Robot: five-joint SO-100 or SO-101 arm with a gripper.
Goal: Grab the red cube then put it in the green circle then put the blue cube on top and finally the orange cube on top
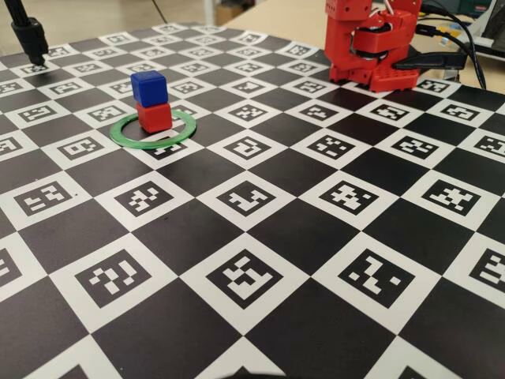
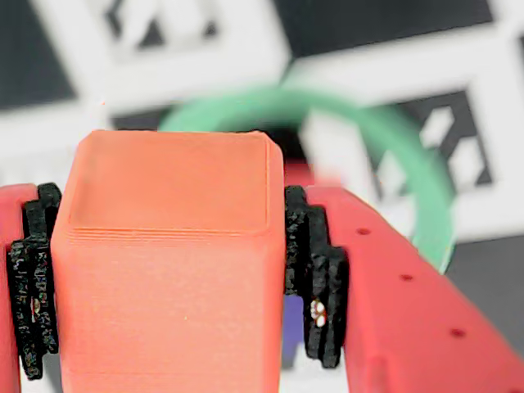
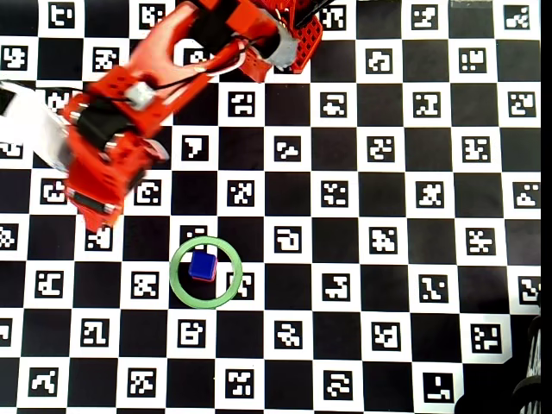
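Observation:
In the wrist view my gripper (image 2: pixel 168 278) is shut on the orange cube (image 2: pixel 168 262), which fills the space between the black pads (image 2: pixel 315 270). The green circle (image 2: pixel 409 155) lies blurred on the board behind it. In the fixed view the blue cube (image 1: pixel 148 87) sits on the red cube (image 1: pixel 154 117) inside the green circle (image 1: pixel 118 134). From overhead the blue cube (image 3: pixel 203 266) covers the red one inside the green circle (image 3: pixel 205 305). My arm (image 3: pixel 112 147) reaches toward the board's left there, up and left of the ring. The orange cube is hidden in that view.
The board is a black-and-white checkerboard of printed markers (image 1: pixel 252 276). A black stand (image 1: pixel 30 35) rises at the far left corner. The arm's red base (image 1: pixel 371 43) and cables sit at the far right. A white object (image 3: pixel 34 129) lies beside the arm at the overhead view's left edge.

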